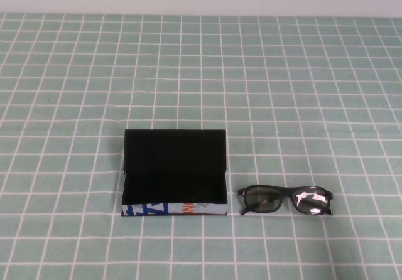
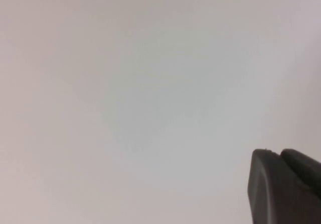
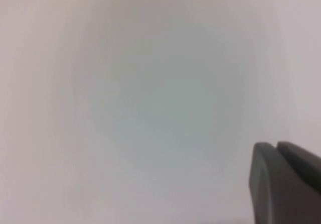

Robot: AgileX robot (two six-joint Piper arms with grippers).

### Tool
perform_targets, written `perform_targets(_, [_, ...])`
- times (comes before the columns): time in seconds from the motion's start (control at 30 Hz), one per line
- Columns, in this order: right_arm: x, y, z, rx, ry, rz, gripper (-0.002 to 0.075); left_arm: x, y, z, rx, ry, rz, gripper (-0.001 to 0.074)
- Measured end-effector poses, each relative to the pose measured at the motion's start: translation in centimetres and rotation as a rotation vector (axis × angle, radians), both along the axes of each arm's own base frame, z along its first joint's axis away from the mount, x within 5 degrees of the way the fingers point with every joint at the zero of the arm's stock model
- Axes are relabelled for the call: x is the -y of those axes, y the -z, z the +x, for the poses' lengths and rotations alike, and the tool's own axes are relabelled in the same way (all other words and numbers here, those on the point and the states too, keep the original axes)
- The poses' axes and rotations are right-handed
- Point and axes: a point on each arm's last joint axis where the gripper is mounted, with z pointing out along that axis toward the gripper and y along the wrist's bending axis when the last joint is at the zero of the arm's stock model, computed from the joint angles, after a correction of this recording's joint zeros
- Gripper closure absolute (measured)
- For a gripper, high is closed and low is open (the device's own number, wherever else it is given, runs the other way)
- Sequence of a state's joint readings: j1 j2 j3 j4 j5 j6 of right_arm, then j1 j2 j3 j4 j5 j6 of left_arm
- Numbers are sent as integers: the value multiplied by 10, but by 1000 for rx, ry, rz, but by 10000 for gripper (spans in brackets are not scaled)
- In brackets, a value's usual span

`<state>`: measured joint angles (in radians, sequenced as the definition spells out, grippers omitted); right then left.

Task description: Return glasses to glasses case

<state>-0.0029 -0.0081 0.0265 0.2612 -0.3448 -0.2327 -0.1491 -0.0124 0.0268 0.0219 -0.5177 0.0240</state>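
The glasses case (image 1: pixel 174 173) lies open on the green-checked counter (image 1: pixel 301 79), with the glasses (image 1: pixel 286 199) just beside it on the robot's right, apart from it, long axis running left to right. Neither arm shows from above. The left pincer (image 2: pixel 286 186) and right pincer (image 3: pixel 287 183) face a blank wall; both are shut, holding nothing. The right arm looks nearer.

Little of the robot shows. The left gripper (image 2: pixel 286 186) appears only as a dark grey, matte, rounded block with a seam down its top edge — set against a blank pale surface. The right gripper (image 3: pixel 286 181) looks alike — dark grey, smooth, round-cornered, with the same groove.
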Motion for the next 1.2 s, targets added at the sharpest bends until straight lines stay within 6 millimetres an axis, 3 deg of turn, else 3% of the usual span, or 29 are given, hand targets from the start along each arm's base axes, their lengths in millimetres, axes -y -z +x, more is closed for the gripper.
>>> perform_targets(0.23, [10,-30,-21,395,48,126,739,-2,-15,-12,209,7,-34,737])
perform_targets(0.37, [6,-59,-34,517,22,83,739,-3,-34,-20,272,12,-48,737])
perform_targets(0.5, [0,-101,-53,615,-17,19,739,-5,-71,-36,367,12,-63,737])
perform_targets(0.63, [-3,-140,-75,655,-109,74,739,-7,-110,-51,392,24,-78,737])
perform_targets(0.8, [-5,-185,-87,637,-168,113,739,-7,-158,-47,304,26,-74,737])
perform_targets(0.87, [-6,-204,-84,583,-182,120,739,-6,-175,-39,220,23,-64,737])
perform_targets(1.03, [-11,-238,-54,266,-209,127,739,-2,-198,-7,-86,10,-25,737])
perform_targets(1.13, [-14,-245,-23,1,-223,139,739,1,-196,19,-285,2,2,737])
perform_targets(1.2, [-16,-237,6,-200,-227,150,739,4,-189,36,-383,-2,17,737])
